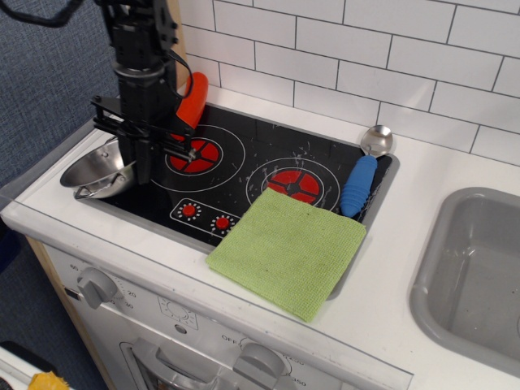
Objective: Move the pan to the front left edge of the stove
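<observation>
The shiny steel pan [93, 172] sits tilted at the front left corner of the black stove [244, 158], partly over its grey rim. My gripper [140, 165] hangs straight down at the pan's right rim and looks shut on that rim. The arm hides the left part of the left burner [199, 154]. The right burner [294, 184] is partly under a cloth.
A green cloth [286, 248] covers the stove's front right. A spoon with a blue handle [358, 184] lies along the right edge. A red-orange object [193, 96] stands behind the arm. A grey sink [475, 272] is at the right. Tiled wall behind.
</observation>
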Tool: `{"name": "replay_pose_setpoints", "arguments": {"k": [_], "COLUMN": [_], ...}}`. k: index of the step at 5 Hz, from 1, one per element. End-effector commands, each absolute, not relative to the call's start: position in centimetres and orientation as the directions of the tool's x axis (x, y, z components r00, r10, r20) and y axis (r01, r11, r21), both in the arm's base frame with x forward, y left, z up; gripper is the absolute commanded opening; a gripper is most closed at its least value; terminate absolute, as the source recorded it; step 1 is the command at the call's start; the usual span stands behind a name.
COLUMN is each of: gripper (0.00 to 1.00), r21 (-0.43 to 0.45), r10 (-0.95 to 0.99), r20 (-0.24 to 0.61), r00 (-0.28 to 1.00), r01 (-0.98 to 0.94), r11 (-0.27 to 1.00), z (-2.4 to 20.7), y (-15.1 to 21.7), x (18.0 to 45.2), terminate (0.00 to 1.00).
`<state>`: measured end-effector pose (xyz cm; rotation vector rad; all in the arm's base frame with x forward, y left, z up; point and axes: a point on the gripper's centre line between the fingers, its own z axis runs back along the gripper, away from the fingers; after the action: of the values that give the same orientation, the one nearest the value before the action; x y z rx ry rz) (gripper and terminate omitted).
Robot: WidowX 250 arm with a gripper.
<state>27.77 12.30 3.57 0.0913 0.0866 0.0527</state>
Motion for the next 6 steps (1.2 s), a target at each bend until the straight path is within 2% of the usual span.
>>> {"name": "replay_pose_setpoints", "arguments": {"k": [1, 2, 3, 6], "gripper": [1.00, 1.00, 1.00, 1.00], "r21": [0.093, 0.049, 0.028, 0.056], "r10": [0.044, 0.023, -0.026, -0.089], "r20": [-0.033, 0.038, 0.074, 0.075], "r00": [0.998, 0.999, 0.997, 0.993], "r01": [-0.041, -0.025, 0.024, 0.085], "r11": [0.995, 0.998, 0.999, 0.995], "z": [5.3, 6.4, 7.1, 7.5], "y": [11.9, 11.6, 11.1, 10.0], "x": [28.2, 28.0, 28.1, 28.6], "terminate": [0.00, 0.00, 0.00, 0.00]}}
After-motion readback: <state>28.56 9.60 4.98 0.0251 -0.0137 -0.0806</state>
